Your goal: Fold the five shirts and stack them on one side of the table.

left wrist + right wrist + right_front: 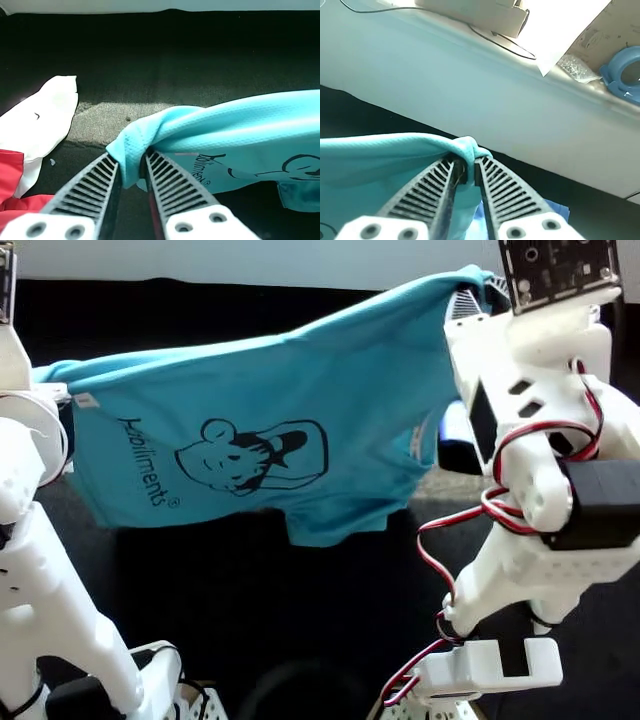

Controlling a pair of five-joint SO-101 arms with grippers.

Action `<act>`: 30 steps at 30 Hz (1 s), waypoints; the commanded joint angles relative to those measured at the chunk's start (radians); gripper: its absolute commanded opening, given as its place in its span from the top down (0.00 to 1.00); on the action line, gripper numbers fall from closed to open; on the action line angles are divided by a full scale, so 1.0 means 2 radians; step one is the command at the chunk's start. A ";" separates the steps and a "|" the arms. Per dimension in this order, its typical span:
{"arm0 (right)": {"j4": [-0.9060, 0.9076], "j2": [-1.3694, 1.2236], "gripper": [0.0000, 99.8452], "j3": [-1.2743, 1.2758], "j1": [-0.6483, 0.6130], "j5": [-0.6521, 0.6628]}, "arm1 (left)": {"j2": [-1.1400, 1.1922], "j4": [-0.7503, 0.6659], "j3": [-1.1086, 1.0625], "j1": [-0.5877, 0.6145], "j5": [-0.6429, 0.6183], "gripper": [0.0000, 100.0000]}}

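My left pincer point(131, 158) is sitting closest to the lens, its two ribbed fingers point(95, 182) gripping a bunched corner of the teal shirt point(240, 130) — the cloth is bulging out between them. My right pincer point(466, 163) is doing the same at the other end, clamping shut on a gathered fold of the shirt's upper edge. Seen from the high view, the shirt is hanging in the air between my two arms, stretched sideways above the dark worktop point(300, 620), its printed cartoon facing the camera and its lower hem sagging free. Off beside my left pincer, a white garment point(45, 120) is lying on the worktop against a red one point(10, 172) — both apart from the teal shirt.
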State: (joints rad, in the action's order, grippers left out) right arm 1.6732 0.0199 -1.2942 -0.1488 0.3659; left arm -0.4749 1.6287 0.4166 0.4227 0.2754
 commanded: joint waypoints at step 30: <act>-0.102 0.129 0.99 -0.014 0.009 0.061 | -0.101 -0.026 -0.089 0.010 -0.003 0.99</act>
State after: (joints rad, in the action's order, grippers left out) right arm 1.4876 0.2547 -1.2988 -0.1488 0.4687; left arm -0.6299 1.5950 0.2585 0.4242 0.2739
